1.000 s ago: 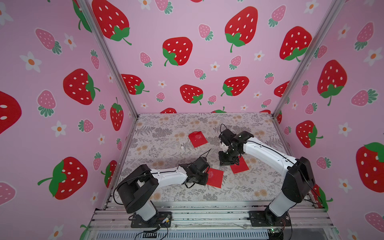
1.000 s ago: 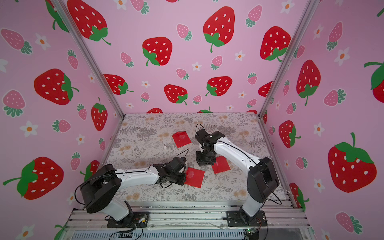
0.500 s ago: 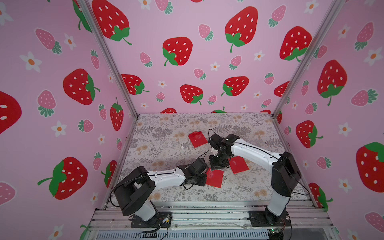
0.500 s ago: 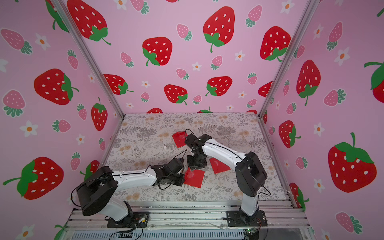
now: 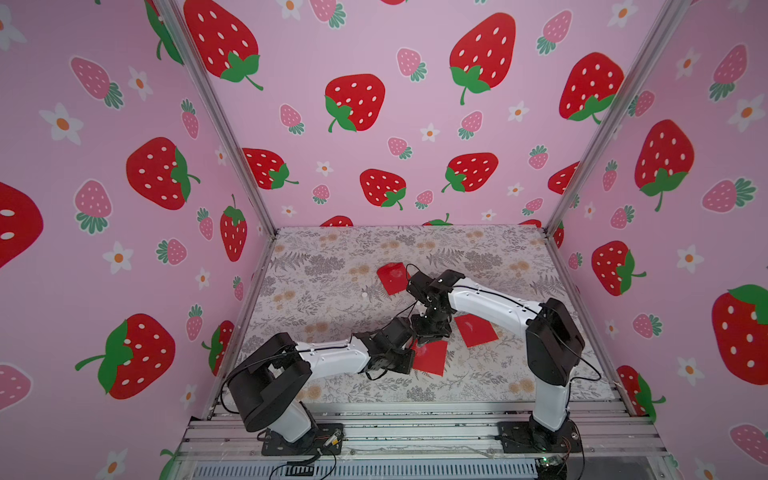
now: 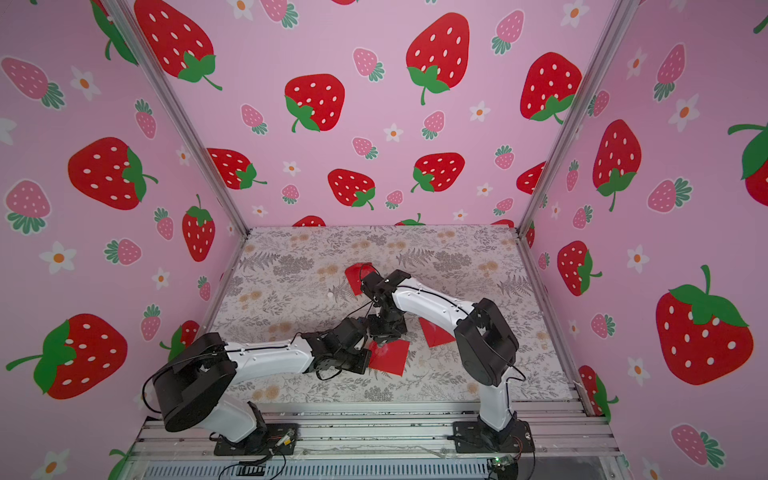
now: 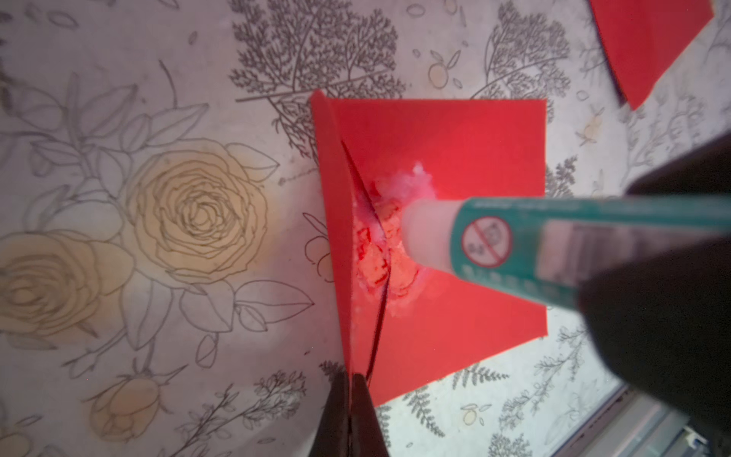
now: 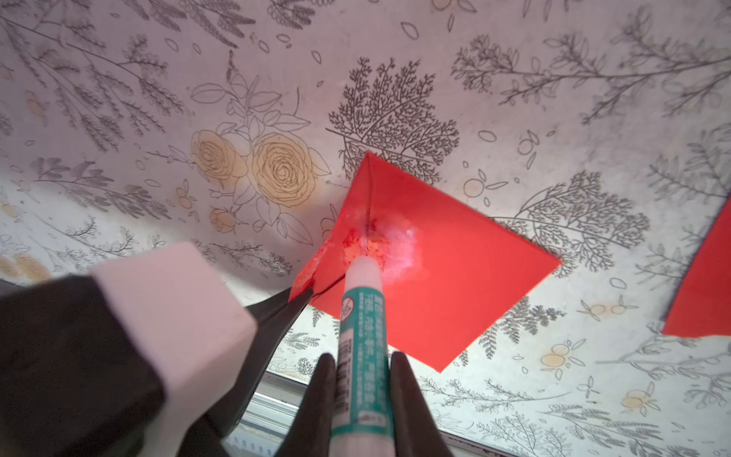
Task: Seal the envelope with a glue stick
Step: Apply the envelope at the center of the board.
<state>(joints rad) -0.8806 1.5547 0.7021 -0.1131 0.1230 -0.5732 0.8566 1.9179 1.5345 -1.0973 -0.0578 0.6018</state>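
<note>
- The red envelope (image 5: 430,357) lies on the floral table (image 5: 332,266), in the lower middle of both top views. Its flap (image 7: 334,221) is lifted off the body.
- The left pincer (image 7: 350,382), at the bottom centre of the left wrist view, is clamped together on the edge of the flap and holds it up.
- The right pincer (image 8: 360,356) is clamped on the glue stick (image 8: 362,316). The stick is uncapped, and its white tip appears to press on the envelope body just beside the flap's fold.
- A white glue smear (image 8: 395,245) surrounds the tip, and the paper there looks pale and roughened. Gluing is clearly under way, and this spot seems well covered.
- The flap is not yet down. By my reckoning, what is left is to lift the stick clear, fold the flap onto the glue and press it shut.
- Two more red envelopes lie apart from this one, one (image 5: 476,330) to its right and one (image 5: 392,278) higher in the frame. Whether they are sealed cannot be told.
</note>
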